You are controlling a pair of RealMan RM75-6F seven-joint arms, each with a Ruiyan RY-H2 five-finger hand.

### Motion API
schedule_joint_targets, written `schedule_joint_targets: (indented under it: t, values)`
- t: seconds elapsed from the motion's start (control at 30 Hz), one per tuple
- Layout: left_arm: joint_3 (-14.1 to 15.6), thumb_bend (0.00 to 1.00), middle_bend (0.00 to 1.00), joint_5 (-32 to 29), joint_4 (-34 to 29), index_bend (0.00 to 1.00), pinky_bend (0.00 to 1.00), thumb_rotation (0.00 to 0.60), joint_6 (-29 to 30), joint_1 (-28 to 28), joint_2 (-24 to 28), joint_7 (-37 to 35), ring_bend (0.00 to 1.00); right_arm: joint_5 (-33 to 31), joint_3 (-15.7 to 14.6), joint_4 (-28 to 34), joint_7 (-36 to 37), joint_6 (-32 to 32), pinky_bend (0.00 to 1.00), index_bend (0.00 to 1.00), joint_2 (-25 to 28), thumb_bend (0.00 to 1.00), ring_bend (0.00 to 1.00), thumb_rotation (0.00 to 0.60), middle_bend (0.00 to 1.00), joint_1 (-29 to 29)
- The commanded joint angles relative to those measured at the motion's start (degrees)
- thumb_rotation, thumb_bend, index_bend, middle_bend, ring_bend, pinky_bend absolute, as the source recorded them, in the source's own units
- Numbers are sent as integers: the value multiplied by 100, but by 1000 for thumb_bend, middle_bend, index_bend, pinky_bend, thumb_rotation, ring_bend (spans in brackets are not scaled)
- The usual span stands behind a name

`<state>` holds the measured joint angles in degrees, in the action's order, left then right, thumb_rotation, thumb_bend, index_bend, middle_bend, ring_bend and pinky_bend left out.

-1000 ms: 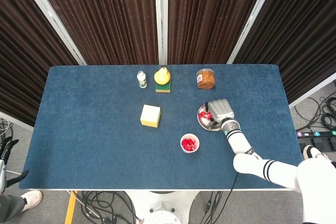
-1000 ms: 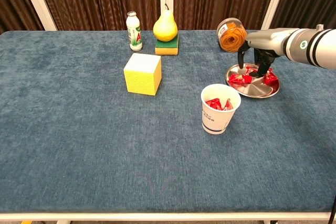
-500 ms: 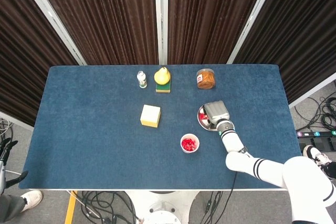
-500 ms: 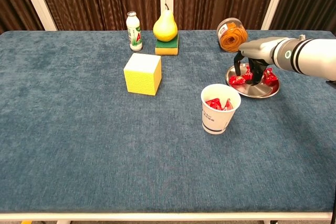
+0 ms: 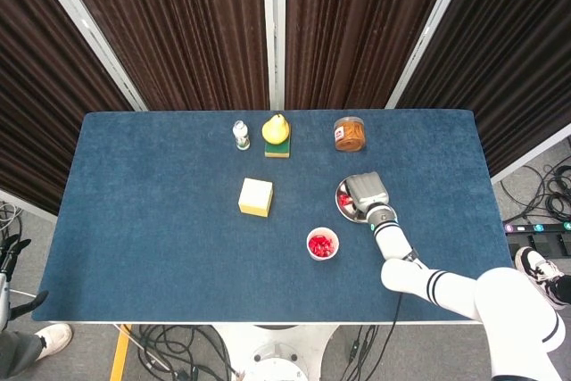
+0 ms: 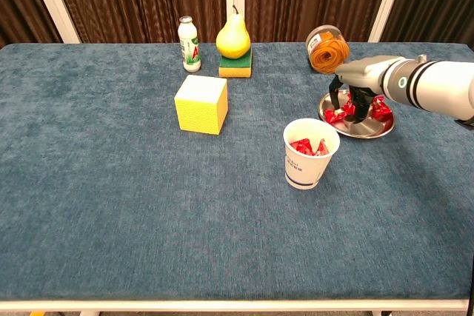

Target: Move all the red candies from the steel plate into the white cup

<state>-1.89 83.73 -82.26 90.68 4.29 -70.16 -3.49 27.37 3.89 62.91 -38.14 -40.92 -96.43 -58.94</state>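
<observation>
The steel plate point(image 6: 364, 130) point(image 5: 343, 203) lies right of centre and holds several red candies point(image 6: 379, 109). My right hand point(image 6: 356, 88) point(image 5: 368, 193) hangs over the plate's left half, fingers pointing down around a red candy point(image 6: 341, 115). Whether they pinch it I cannot tell. The white cup point(image 6: 309, 165) point(image 5: 322, 244) stands in front and left of the plate with red candies inside. My left hand point(image 5: 10, 250) shows at the head view's left edge, off the table, with fingers apart and nothing in them.
A jar of orange-brown snacks point(image 6: 326, 49) leans just behind the plate. A yellow block point(image 6: 201, 104) sits mid-table. Along the back, a pear point(image 6: 233, 37) rests on a sponge point(image 6: 235, 69) beside a small bottle point(image 6: 189, 44).
My right hand has hardly moved over the plate, fingers still down among the candies. The cup and the other objects are unmoved.
</observation>
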Motion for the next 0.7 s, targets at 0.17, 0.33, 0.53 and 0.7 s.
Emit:
schedule_joint_targets:
  t: [0.17,0.33,0.53,0.7]
  values:
    - [1,2,212,-11,16,220,204,600,-11,4,-5,-18,210,17,34,-204,-2,43,1000,491,-151,323,1000,600,1000,-1]
    - [-2,3,212,-10,27,220,204,600,-5,7,-7,-30,209,92,81,-190,20,-17,1000,610,-147,335,1000,600,1000,26]
    - [-3,3,212,9,10,220,204,600,19,11,5,-19,209,555,238,586,344,-377,1000,637,374,349,1000,600,1000,218]
    - [-12,3,212,41,-43,220,204,600,39,-4,31,38,210,1502,412,2205,1002,-843,1000,638,1376,348,1000,600,1000,605]
